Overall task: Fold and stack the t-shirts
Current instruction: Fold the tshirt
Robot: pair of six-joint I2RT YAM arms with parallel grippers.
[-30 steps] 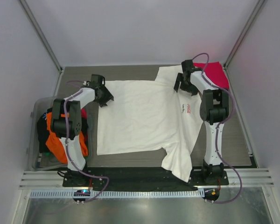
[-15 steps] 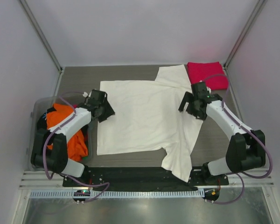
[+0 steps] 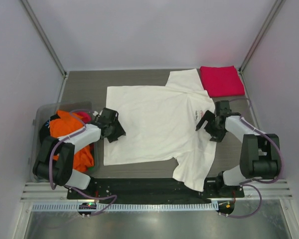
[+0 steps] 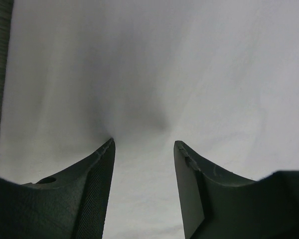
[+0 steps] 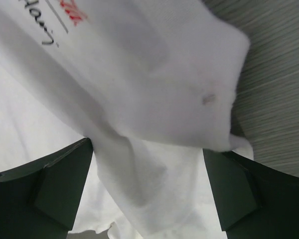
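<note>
Left tool [image 4: 144, 144] and right tool [image 5: 147, 147] crouch over white t-shirt [image 3: 154, 119].

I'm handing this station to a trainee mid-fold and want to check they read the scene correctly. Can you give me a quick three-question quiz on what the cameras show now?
1. True or false: neither the left gripper nor the right gripper touches the folded pink-red t-shirt.
2. Where is the orange t-shirt? A) in the clear plastic bin at the left; B) spread flat mid-table; C) on top of the folded shirt.
3. Fill in: the right gripper's jaws stand ___ over the edge of the white t-shirt.
Key: 1 true; 2 A; 3 open.
</note>
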